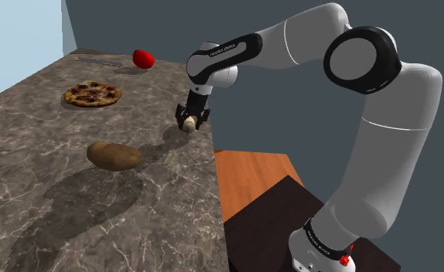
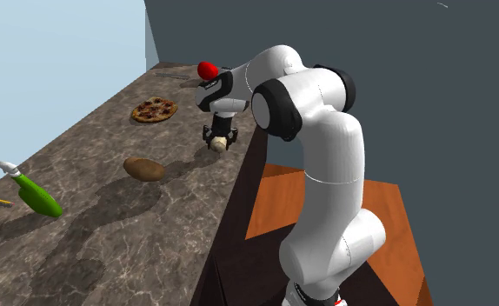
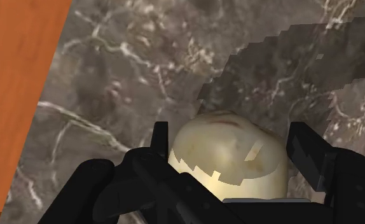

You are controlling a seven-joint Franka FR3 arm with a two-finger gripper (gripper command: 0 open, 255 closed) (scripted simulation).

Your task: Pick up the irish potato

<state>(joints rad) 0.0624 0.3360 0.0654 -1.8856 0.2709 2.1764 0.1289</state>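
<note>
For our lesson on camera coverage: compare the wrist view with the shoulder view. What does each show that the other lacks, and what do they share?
Wrist view: the grasp up close, with the black fingers set against opposite sides of the pale potato. Shoulder view: the white arm, a pizza, a red item and a brown potato lying apart from the grasp. Shared: the gripper clasping the pale potato, the marbled counter and the orange floor past its edge.

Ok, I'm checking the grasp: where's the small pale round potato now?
In the shoulder view the small pale round potato is clasped in the black gripper, near the marbled counter's right edge, up and right of the brown oval potato.
</note>
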